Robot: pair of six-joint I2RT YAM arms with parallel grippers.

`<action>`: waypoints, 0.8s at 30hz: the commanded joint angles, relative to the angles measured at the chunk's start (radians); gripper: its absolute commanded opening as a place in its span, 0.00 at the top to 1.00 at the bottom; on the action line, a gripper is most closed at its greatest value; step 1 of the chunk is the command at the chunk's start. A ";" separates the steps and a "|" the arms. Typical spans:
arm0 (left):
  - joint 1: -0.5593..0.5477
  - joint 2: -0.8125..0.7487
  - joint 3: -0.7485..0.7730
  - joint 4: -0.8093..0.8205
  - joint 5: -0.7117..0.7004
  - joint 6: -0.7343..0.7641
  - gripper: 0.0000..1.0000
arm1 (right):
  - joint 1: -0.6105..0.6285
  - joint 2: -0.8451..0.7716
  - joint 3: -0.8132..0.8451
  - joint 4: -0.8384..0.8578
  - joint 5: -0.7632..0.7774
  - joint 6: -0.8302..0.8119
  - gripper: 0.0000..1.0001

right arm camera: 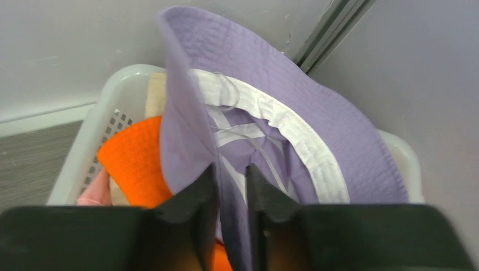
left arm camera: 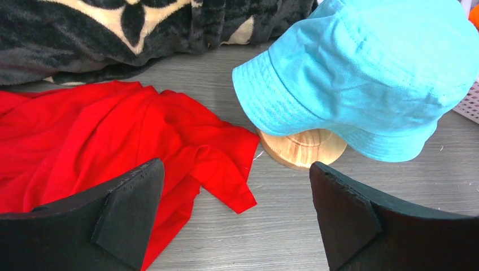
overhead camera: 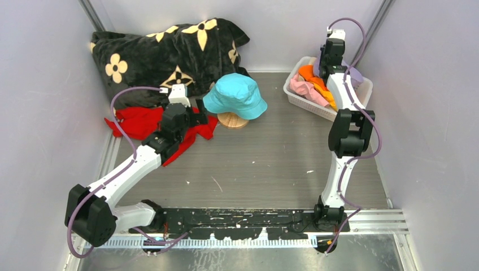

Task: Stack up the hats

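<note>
While the right end effector pinches the soft, seemingly light lavender hat by its floppy brim above the basket at two o'clock, the left end effector gapes empty.

Four hats can be counted for certain: one teal hat, one lavender hat, one orange hat, one pink hat; one white basket; one strip of beige fabric in it, too little showing to count as a fifth hat; one wooden stand; one red cloth; one black blanket with cream flowers; two arms, the left arm and the right arm; two grippers, the left gripper and the right gripper.
</note>
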 commanded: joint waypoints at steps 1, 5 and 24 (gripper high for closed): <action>0.005 -0.023 0.004 0.046 -0.028 0.016 0.00 | -0.002 -0.033 0.030 0.022 0.007 0.024 0.92; 0.005 -0.040 -0.003 0.044 -0.036 0.020 0.00 | -0.001 -0.113 -0.021 0.058 -0.020 0.056 0.99; 0.005 -0.269 -0.060 -0.009 -0.023 -0.025 0.00 | 0.017 -0.419 -0.093 0.611 -0.743 0.702 0.99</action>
